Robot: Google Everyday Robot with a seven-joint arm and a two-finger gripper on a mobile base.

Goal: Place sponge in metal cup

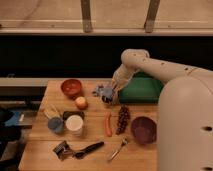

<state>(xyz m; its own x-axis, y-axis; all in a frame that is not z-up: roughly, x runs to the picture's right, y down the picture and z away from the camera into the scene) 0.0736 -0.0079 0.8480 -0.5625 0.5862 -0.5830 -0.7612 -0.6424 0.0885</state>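
Note:
My gripper (107,96) hangs low over the back middle of the wooden table (95,159), on an arm that comes in from the right. It is right beside a lumpy blue-grey object (99,90), and I cannot tell whether they touch. A small dark-topped thing (69,115) stands just behind the white cup (74,124); it may be the metal cup, and it is well left and in front of the gripper. I see no flat light-blue sponge on the table; it is hidden or out of view.
A red bowl (71,87) and an orange (80,102) lie left of the gripper. A green tray (142,91) is at its right. Also on the table are a round blue cup (55,125), a red pepper (108,125), grapes (122,119), a purple bowl (144,130), a spoon (117,149) and a black-handled tool (80,149).

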